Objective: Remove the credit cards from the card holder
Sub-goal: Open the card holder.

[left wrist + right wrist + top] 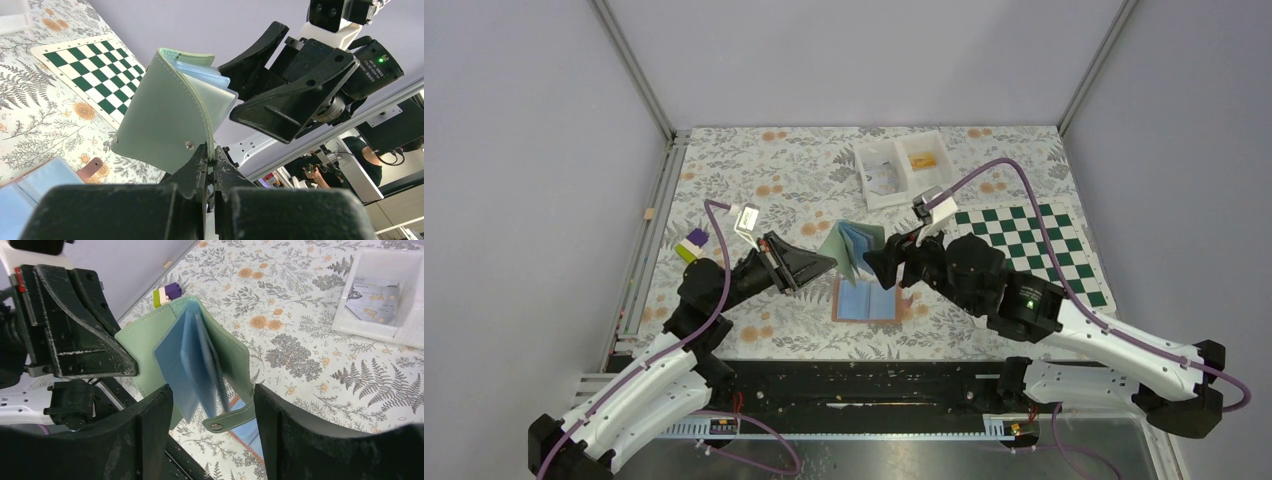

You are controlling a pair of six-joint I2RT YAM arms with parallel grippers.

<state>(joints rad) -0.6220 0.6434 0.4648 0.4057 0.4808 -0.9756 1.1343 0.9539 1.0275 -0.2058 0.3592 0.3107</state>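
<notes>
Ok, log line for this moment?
left jaws shut on green card holder cover | right jaws open at its blue pockets | tan holder open on table

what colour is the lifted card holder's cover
The card holder has a pale mint-green cover; clearest in the left wrist view.

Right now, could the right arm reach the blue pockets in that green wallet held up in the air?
Probably yes. The left gripper pinches the green wallet by its cover, fanned open, and the right gripper, open, flanks the blue pockets; nothing stands between.

Nothing legible; print on the motor label (369, 70) is too small.
</notes>
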